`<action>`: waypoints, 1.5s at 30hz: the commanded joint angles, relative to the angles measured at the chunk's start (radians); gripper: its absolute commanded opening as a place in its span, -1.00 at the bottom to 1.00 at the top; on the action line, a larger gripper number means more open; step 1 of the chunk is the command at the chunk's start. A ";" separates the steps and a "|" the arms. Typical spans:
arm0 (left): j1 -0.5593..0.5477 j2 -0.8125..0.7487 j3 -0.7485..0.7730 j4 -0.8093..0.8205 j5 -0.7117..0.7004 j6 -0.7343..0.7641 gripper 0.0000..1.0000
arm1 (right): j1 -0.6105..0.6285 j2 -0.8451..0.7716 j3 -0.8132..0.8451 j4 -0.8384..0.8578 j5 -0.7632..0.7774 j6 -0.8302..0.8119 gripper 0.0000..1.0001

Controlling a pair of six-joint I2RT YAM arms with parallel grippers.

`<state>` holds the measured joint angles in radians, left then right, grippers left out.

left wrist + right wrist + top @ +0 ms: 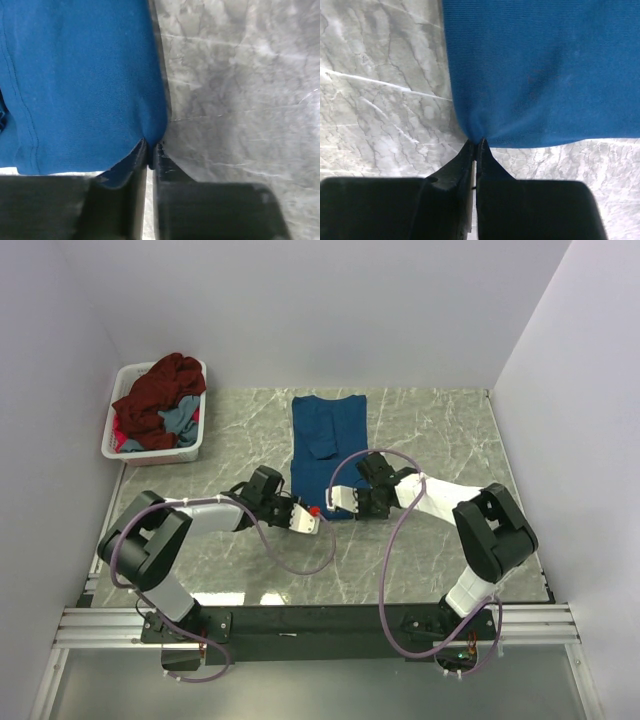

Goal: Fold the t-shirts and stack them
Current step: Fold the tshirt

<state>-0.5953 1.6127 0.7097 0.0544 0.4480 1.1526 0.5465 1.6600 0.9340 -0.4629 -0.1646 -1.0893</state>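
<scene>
Overhead view: the deep blue t-shirt [328,435] lies flat on the grey marbled table [450,430], folded into a long narrow strip that runs from the far side towards the arms, roughly on the centre line. A smaller flap of the same cloth lies on top of its middle.

The left gripper [303,512] meets the strip at its near left corner, the right gripper [350,502] at its near right corner (both arms reach inwards, low over the table).

Left wrist view: the black fingers [170,170] are drawn almost together, with a corner of the blue cloth [80,85] pinched between their tips.

Right wrist view: the fingers [492,167] are pressed closed on the opposite corner, where the fabric [545,70] puckers into the nip.

At the far left corner of the table stands a white plastic basket [150,452]; a dark maroon t-shirt [160,390] is heaped over its top, and a grey-blue t-shirt [178,420] shows beneath.
</scene>
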 commanded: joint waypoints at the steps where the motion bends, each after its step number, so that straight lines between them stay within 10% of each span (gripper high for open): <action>1: -0.001 0.021 0.057 -0.085 -0.023 -0.001 -0.83 | 0.003 0.003 0.031 -0.028 0.004 0.026 -1.00; 13: 0.063 -0.180 0.240 -0.416 0.133 -0.117 -0.99 | -0.069 -0.138 0.258 -0.312 -0.165 0.193 -1.00; 30: -0.189 -0.597 0.105 -0.881 0.337 -0.348 -0.99 | 0.228 -0.692 -0.084 -0.517 -0.236 0.410 -1.00; 45: 0.178 -0.108 0.487 -0.829 0.333 -0.257 -0.98 | -0.077 -0.159 0.241 -0.413 -0.214 0.148 -1.00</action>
<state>-0.4557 1.4387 1.1343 -0.8089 0.7563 0.8783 0.5114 1.3979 1.1210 -0.9222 -0.4015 -0.8761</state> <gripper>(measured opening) 0.025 0.020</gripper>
